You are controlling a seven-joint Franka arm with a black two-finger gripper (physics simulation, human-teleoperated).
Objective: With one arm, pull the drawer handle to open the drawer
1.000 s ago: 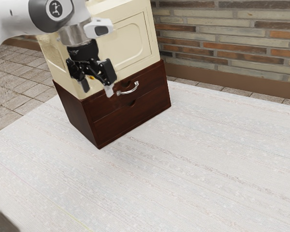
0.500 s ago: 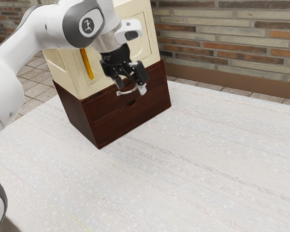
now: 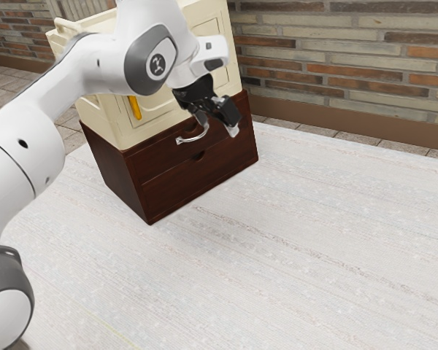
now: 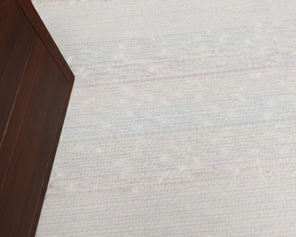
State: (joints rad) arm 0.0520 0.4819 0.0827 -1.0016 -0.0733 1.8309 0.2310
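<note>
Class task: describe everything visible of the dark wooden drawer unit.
The drawer unit is boxy, reddish-brown, wood-like, standing upright on a pale, woven-looking surface. Its front shows two stacked drawers, seemingly shut, each notched at its upper edge. The upper carries a curved silver handle. A cream cabinet rests on top. Open fingers are near the handle; contact is unclear.

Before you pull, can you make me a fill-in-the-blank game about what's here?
The curved handle is coloured ____.
The drawer with that handle (open or shut?) is ____.
The wall behind is built of ____.
My black gripper (open or shut?) is ____.

Missing words: silver; shut; bricks; open.
</note>
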